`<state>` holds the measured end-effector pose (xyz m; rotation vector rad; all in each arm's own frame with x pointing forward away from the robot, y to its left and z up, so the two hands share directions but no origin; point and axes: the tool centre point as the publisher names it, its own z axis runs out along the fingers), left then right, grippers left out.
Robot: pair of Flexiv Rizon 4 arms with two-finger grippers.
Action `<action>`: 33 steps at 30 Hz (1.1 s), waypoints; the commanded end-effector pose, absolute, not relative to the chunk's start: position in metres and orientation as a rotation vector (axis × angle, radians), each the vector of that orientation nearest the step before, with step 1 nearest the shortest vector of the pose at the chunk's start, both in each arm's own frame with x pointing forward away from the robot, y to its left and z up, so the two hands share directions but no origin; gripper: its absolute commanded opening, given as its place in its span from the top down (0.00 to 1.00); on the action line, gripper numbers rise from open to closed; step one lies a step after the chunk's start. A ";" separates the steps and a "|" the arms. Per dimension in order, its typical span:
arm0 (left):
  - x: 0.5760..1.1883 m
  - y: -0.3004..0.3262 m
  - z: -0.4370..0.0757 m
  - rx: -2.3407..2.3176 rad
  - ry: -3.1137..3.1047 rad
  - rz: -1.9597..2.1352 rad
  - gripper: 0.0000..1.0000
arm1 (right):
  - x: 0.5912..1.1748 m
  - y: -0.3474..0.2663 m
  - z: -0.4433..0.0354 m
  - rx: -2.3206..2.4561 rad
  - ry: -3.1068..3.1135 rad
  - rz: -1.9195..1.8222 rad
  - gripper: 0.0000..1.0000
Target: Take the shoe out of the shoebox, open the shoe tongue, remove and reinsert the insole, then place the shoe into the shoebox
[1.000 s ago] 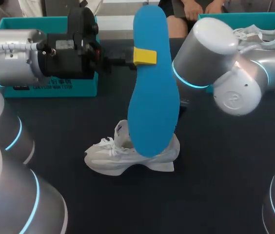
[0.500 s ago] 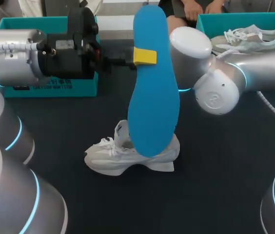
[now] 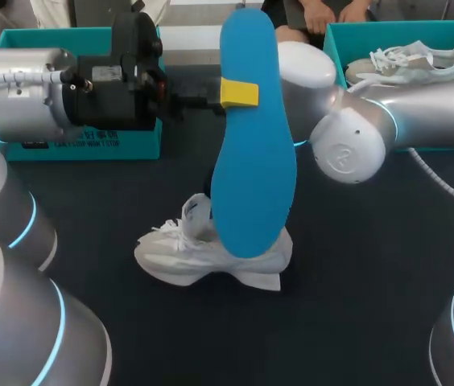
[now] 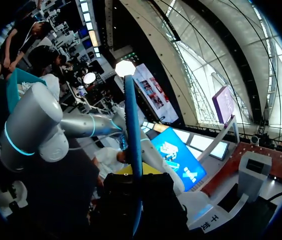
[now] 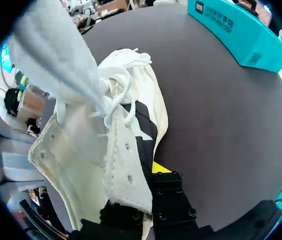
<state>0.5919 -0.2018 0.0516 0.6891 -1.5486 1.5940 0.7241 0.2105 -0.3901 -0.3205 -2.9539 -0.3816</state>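
The shoe [image 3: 180,261] slid left, toe leftward; insole [image 3: 251,161] crosswise above it.

The insole [image 3: 251,161] sits between the jaws of the left gripper [image 3: 239,94], high over the table [image 3: 356,305], and sticks out far past them. The shoe [image 3: 187,257] is on the table below the insole. The right gripper [image 5: 136,195] has the shoe's side wall between its jaws. Ahead of those jaws, past the shoe, lies a shoebox [image 5: 236,30]. A second shoebox [image 3: 336,40] sits well apart from both grippers, with a second shoe [image 3: 412,60] in it.
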 end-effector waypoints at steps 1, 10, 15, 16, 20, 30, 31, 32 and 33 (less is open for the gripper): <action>0.591 -0.202 0.051 0.691 -1.548 1.594 1.00 | 0.715 0.198 -0.370 -0.515 -2.912 -0.426 1.00; 0.591 -0.202 0.051 0.691 -1.548 1.594 1.00 | 0.708 0.197 -0.349 -1.264 -2.690 -0.556 1.00; 0.591 -0.202 0.051 0.691 -1.548 1.594 1.00 | 0.710 0.197 -0.349 -1.442 -2.635 -0.574 1.00; 0.591 -0.202 0.051 0.691 -1.548 1.594 1.00 | 0.708 0.194 -0.348 -1.481 -2.621 -0.593 1.00; 0.591 -0.202 0.051 0.691 -1.548 1.594 1.00 | 0.698 0.183 -0.346 -1.551 -2.611 -0.682 1.00; 0.591 -0.202 0.051 0.691 -1.548 1.594 1.00 | 0.698 0.183 -0.346 -1.551 -2.611 -0.682 1.00; 0.591 -0.202 0.051 0.691 -1.548 1.594 1.00 | 0.698 0.183 -0.346 -1.551 -2.611 -0.682 1.00; 0.591 -0.202 0.051 0.691 -1.548 1.594 1.00 | 0.698 0.183 -0.346 -1.551 -2.611 -0.682 1.00; 0.591 -0.202 0.051 0.691 -1.548 1.594 1.00 | 0.696 0.180 -0.348 -1.647 -2.536 -0.767 1.00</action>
